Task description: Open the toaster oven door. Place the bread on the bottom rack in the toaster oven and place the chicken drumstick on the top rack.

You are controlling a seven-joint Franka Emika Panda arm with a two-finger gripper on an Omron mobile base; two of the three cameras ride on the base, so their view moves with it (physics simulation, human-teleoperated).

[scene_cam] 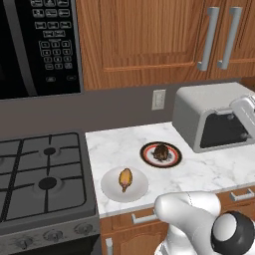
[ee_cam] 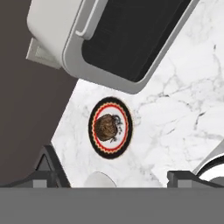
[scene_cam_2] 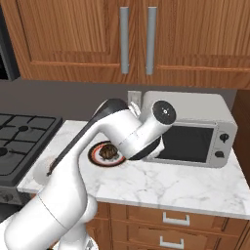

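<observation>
Marble counter (scene_cam: 209, 172): your toaster oven (scene_cam_2: 195, 132) sits shut at the back right.
Your gripper (ee_cam: 116, 177) hangs wide apart, holding nothing, before the toaster oven door (ee_cam: 131, 37); bread (scene_cam: 161, 152) and chicken drumstick (scene_cam: 125, 179) rest on separate plates.

arm (scene_cam_2: 73, 166): glossy white rounded shells, thick tubular links that swell at each joint.
joints: dark grey to black bands between the white shells; a long dark strip runs along one link in the right base view.
joint cap (scene_cam_2: 164, 112): round black disc, white shell around it, small white mark at its centre.
lower joint (scene_cam: 230, 230): black ball-like housing with a round white cap, at 5 o'clock in the left base view.
wrist (scene_cam: 245, 110): pale grey-white segment with darker seams.
fingertips (ee_cam: 46, 168): small, dark grey, angular; one has a triangular face.
cables, screws: none to be made out.
</observation>
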